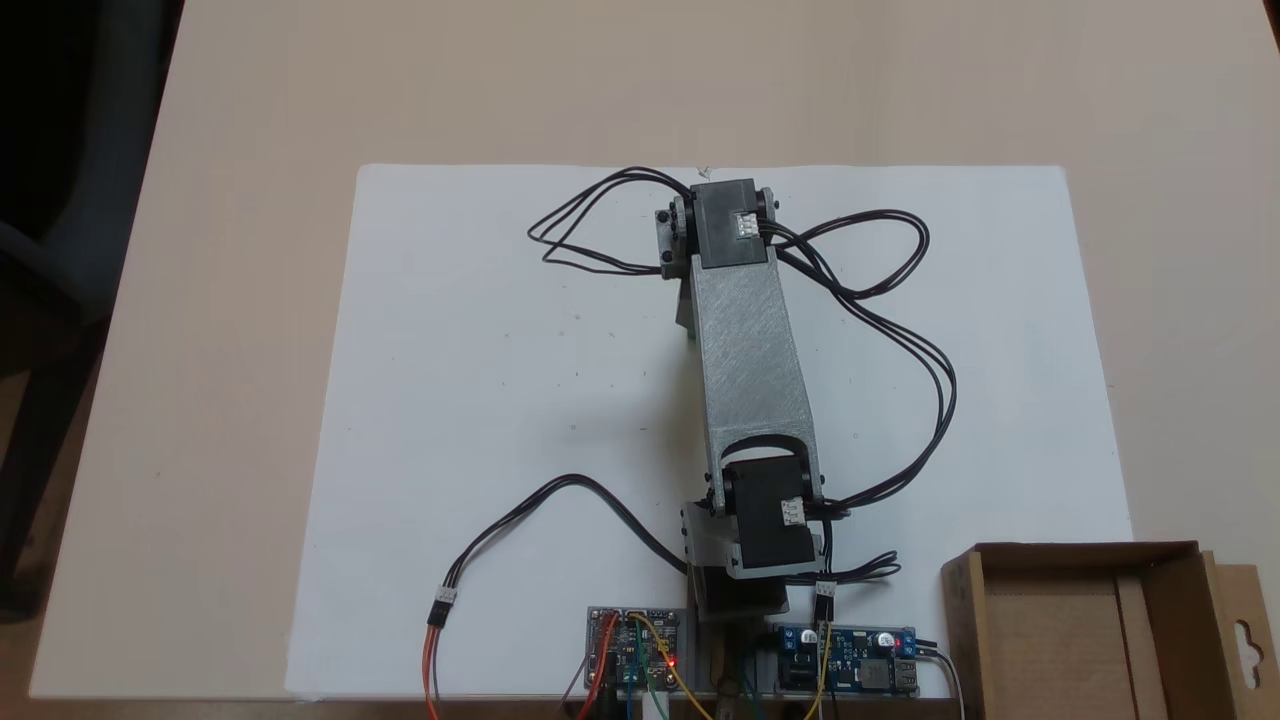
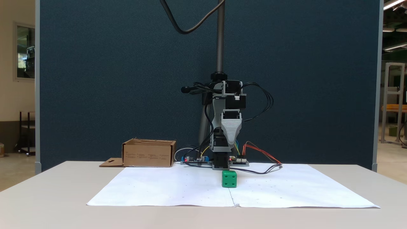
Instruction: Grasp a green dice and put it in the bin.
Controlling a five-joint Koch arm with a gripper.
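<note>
Since the green dice (image 2: 229, 178) sits free on the white paper sheet (image 2: 178, 190), nothing of the task is done yet. In the front-facing fixed view it rests on the sheet's centre line, in front of the arm's base, untouched, pips showing on the face toward the camera. In the top-down fixed view the arm's long grey link (image 1: 750, 350) covers that spot, so I get no second read on the dice's position.

Gripper (image 2: 231, 141): pointing down, hanging above the dice with clear air between them. Only one grey tapered jaw shows from the front, the other presumably behind it, so I can't tell whether the jaws are apart or together.

Bin (image 2: 148, 153): brown cardboard box, well off to the left of the base in the front view, bottom right corner in the top-down view (image 1: 1080, 630), flap with keyhole cut-out lying outward. The interior shown from above looks empty.

Judgement: all steps remain — descend, close on the dice, lift, swing over to the box, release. Control boards (image 1: 637, 648) and loose cables (image 1: 900, 330) lie around the base, between dice and bin; the swing should stay high over them.
</note>
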